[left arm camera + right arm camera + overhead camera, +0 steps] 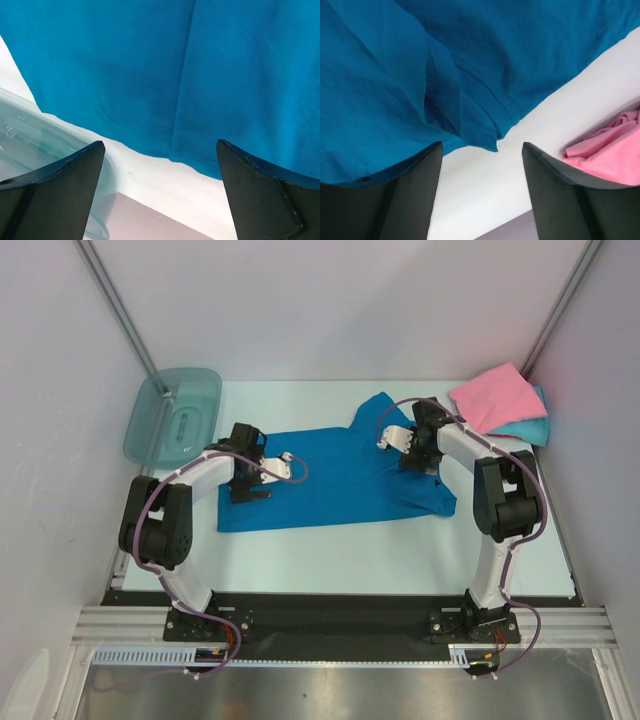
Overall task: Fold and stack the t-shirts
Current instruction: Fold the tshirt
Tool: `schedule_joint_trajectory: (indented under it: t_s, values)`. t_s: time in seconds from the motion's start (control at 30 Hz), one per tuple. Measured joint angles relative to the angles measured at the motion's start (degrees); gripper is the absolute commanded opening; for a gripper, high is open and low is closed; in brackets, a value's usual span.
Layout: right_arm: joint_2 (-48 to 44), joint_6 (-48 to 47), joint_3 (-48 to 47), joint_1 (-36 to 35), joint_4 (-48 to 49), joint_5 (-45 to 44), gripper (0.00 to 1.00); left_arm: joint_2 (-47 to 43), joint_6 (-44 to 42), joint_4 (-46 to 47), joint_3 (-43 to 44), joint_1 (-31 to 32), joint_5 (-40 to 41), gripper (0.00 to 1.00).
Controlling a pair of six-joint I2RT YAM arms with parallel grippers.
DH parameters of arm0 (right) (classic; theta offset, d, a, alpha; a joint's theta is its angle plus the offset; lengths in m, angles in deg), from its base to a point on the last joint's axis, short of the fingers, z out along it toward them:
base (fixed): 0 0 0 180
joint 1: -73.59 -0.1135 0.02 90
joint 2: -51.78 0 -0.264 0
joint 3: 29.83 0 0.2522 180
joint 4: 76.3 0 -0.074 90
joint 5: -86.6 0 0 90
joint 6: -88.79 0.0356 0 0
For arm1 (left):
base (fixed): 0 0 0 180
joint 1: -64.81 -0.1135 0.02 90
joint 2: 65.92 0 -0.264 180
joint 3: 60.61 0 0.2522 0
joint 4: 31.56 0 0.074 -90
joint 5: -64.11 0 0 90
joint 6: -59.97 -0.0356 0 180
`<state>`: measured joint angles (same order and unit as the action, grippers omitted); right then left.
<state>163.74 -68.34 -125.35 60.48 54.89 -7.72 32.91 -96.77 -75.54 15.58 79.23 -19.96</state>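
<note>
**Operator:** Which step am I on?

**Spotter:** Folding, by my read. The deep blue t-shirt point(340, 480) lies spread on the tabletop point(330, 560), under both of your end effectors. The pink t-shirt point(492, 395) sits folded on the turquoise t-shirt point(532, 428), beyond and to the right of your right end effector point(392, 438). The blue one looks like the last to fold and is not yet on that stack.

**Operator:** What are the end effectors doing?

**Spotter:** On your left end effector point(283, 459) the fingers point(260, 190) are spread wide with nothing between them. The shirt's edge runs just ahead of the tips. The right fingers point(560, 195) are also apart and hold nothing. A doubled seam fold lies just ahead of its left finger, and bare tabletop shows in the gap.

**Operator:** And the arms?

**Spotter:** Both reach forward with elbows bent and wrists turned inward, so your fingertips point toward each other across the shirt. The left is low over the shirt's left part. The right is low over the sleeve end.

**Operator:** What's next?

**Spotter:** Likely you drop each end effector onto an edge, close on cloth and carry it across together. The layers are bunched ahead of the right one, so choose your pinch point with care.
</note>
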Motion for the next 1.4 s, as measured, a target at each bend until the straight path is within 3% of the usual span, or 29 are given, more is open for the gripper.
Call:
schedule_joint_trajectory:
  t_s: [0.1, 0.13, 0.27, 1.4]
  values:
    - [0.81, -0.09, -0.07, -0.02, 0.68, -0.31, 0.43, 0.0, 0.37, 0.37, -0.09, 0.0, 0.07, 1.0]
    - [1.14, -0.09, -0.13, -0.02, 1.01, -0.52, 0.25, 0.0, 0.46, 0.52, -0.09, 0.0, 0.11, 1.0]
    - [1.95, 0.24, -0.5, -0.17, 2.36, -1.03, 0.01, 0.0, 0.81, 0.87, -0.09, 0.04, 0.37, 1.0]
    - [1.92, 0.44, -3.28, -4.7, 16.72, -6.49, 0.0, 0.7, 1.38, 1.88, -0.09, 1.33, 0.55, 1.0]
